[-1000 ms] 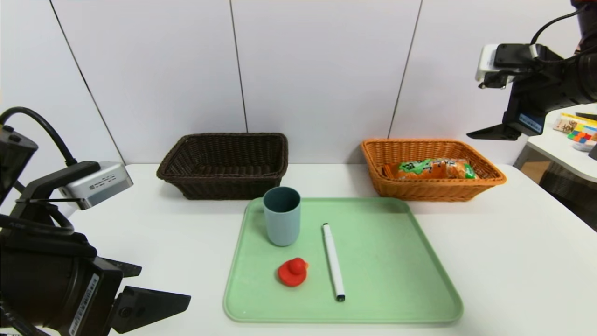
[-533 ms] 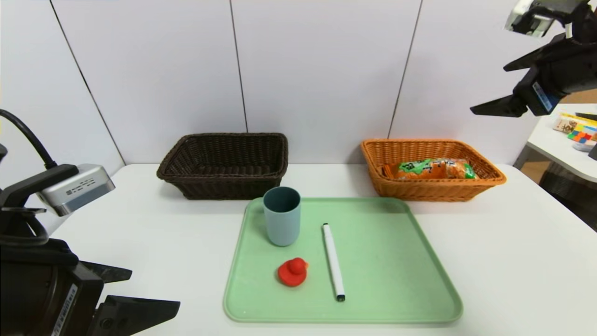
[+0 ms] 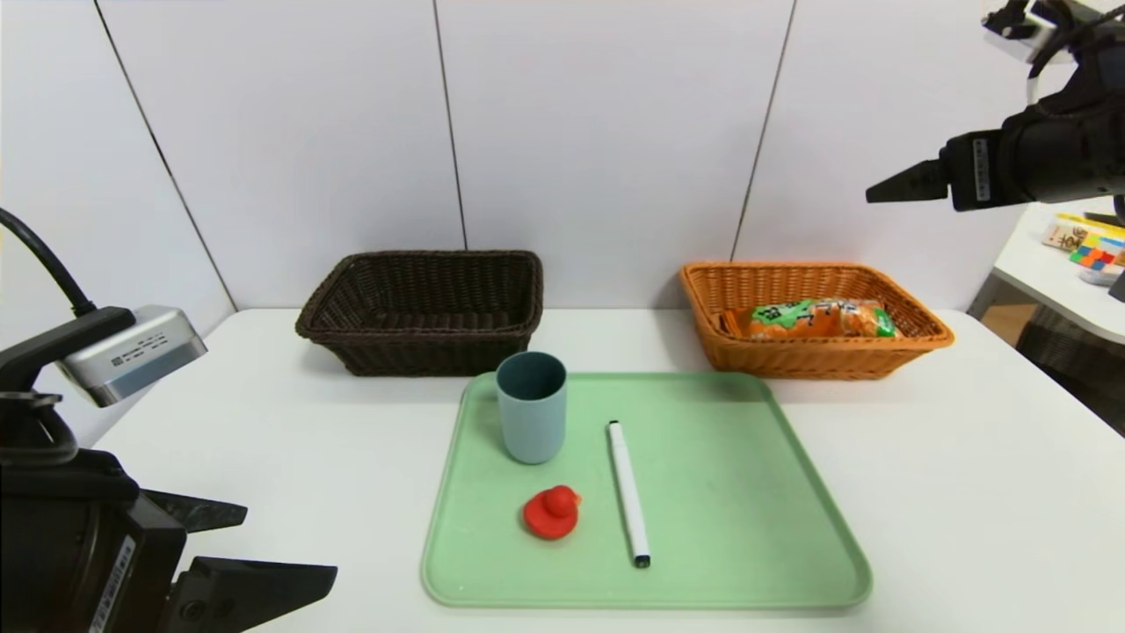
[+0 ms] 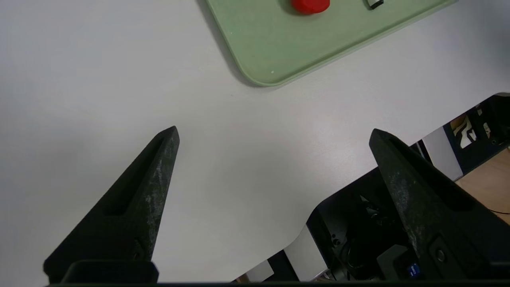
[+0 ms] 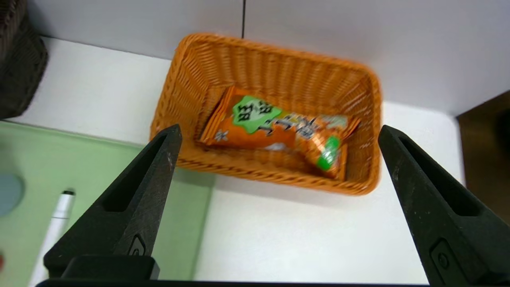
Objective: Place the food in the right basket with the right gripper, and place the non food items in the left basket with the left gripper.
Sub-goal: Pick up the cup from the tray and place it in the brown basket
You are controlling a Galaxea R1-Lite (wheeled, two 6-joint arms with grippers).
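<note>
An orange snack packet lies inside the orange right basket. The dark brown left basket holds nothing that I can see. On the green tray stand a blue cup, a red toy duck and a white marker. My right gripper hangs open high above and to the right of the orange basket, holding nothing. My left gripper is open and well above the table's front left corner, left of the tray.
The tray's near corner shows in the left wrist view, close to the table's front edge. A side table with a colourful cube stands at the far right. White wall panels rise behind the baskets.
The right arm has lifted and swung up and away from the orange basket, its jaws widening slightly. The left arm has drawn back a little toward the front left.
</note>
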